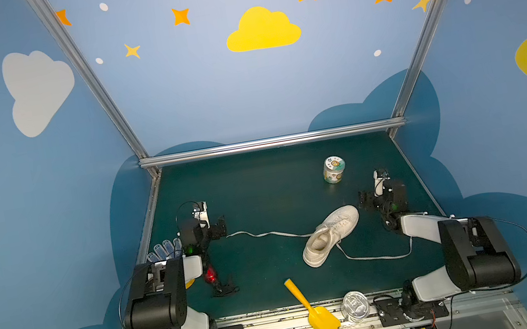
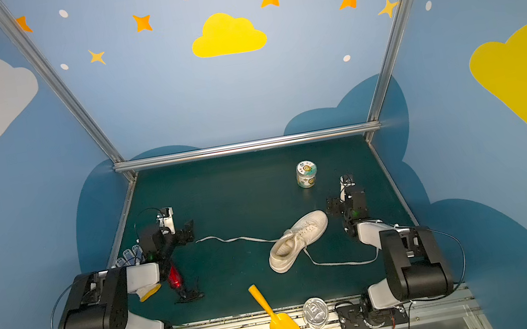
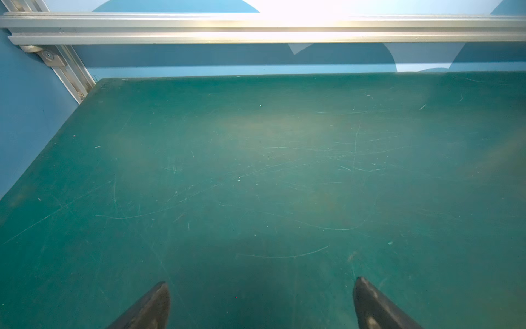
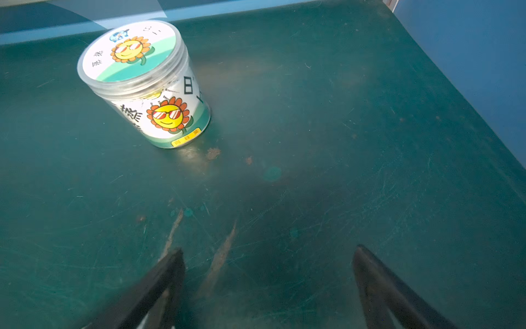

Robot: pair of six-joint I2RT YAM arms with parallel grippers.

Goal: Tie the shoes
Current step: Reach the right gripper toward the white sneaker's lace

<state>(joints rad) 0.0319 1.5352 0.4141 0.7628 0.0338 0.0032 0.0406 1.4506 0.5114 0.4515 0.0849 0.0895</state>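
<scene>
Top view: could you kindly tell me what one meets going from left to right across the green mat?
glove → left pincer → sneaker → right pincer. Omitted for overlap: red tool, scoop, jar, can.

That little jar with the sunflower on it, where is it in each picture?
Both top views: sunflower jar stands far back on the green mat, beyond the sneaker.
Left wrist: not in it.
Right wrist: upright, ahead of the right pincer.
Shared landmark: the green mat.

Blue walls (image 1: 208,102) with painted clouds (image 1: 262,29) and stars (image 1: 181,16), aluminium frame (image 1: 269,142), scratched green tabletop (image 3: 256,171)
</scene>
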